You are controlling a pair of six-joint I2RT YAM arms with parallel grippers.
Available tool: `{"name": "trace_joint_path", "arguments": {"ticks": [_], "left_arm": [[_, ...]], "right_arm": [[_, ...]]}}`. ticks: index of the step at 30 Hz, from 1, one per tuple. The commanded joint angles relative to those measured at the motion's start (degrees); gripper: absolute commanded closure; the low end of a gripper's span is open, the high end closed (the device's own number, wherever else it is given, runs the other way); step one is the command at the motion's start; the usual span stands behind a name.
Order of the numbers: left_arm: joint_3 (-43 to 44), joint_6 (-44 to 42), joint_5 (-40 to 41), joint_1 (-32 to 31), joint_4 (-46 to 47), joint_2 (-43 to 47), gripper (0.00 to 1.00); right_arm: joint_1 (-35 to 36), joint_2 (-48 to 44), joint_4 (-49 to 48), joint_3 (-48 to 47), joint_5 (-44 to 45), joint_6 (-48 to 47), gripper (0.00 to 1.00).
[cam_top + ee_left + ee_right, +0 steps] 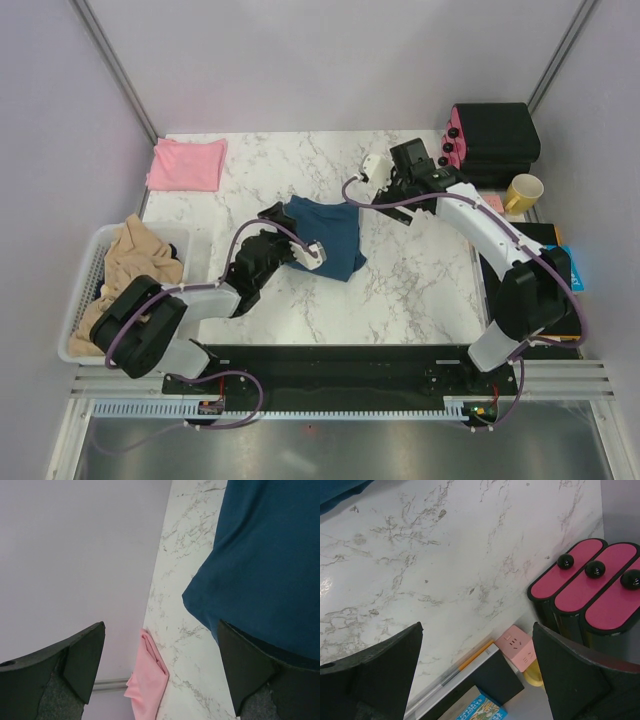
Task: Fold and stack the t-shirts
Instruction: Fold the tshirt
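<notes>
Both my grippers are spread as wide as they go and hold nothing: the left gripper [161,630] is at the left edge of the teal shirt [335,240], its right finger over the cloth, though I cannot tell whether it touches, and the right gripper [477,627] is off the shirt, over bare table [420,270] toward the far right, left of the box with pink fronts [585,592]. The teal shirt lies about mid-table as a compact, roughly square bundle, slightly rumpled at its near right corner. The pink shirt [187,163] lies flat and folded in the far left corner, well apart from it. I judge the teal one to be light, soft and limp, with no stiffness to carry its own shape, so a pinch at 1 corner would likely peel up only the top layer and let the folds fall open. I would take it along 1 folded edge, at 2 corners, 1 per gripper, with the fingers pushed down to the table to catch every layer. The marble looks smooth, so the cloth may slide ahead of a finger rather than bunch. The stack itself is not yet made
</notes>
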State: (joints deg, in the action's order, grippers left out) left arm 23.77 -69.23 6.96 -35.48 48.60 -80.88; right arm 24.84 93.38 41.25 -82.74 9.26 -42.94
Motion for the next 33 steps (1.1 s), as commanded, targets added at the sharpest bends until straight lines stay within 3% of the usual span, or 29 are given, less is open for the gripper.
{"name": "trace_joint_path", "arguments": {"ticks": [1,8,11,14,25,29,32,33], "left_arm": [[-2.2,-2.8,-0.3,-0.3,7.2,-4.7,0.00],[-2.3,-9.0,4.9,-0.3,28.3,-26.4,0.00],[-2.4,-10.9,5.0,-0.3,34.7,-31.7,0.00],[-1.4,-11.0,6.3,-0.3,35.3,-31.0,0.00],[12.9,-1.5,13.0,-0.3,7.8,-9.1,0.00],[19.4,0.6,17.4,1.0,-3.1,-3.9,0.00],[25.3,7.8,21.0,5.0,-15.4,-1.4,0.00],[28.8,9.8,21.8,6.4,-23.4,-1.1,0.00]], "right_arm": [[-0.3,2.0,0.8,-4.2,0.9,0.3,0.02],[-0.2,4.4,2.4,-9.2,-0.5,1.7,0.02],[-0.2,4.6,3.0,-10.2,-1.1,1.9,0.02],[-0.2,4.2,3.5,-10.4,-2.2,2.5,0.02],[1.5,6.5,6.5,-12.4,-3.1,8.0,0.02],[2.4,7.0,11.0,-13.9,-10.6,6.7,0.02],[5.4,6.5,11.1,-13.7,-12.5,6.6,0.05],[6.7,6.7,11.0,-13.0,-11.0,6.5,0.10]]}}
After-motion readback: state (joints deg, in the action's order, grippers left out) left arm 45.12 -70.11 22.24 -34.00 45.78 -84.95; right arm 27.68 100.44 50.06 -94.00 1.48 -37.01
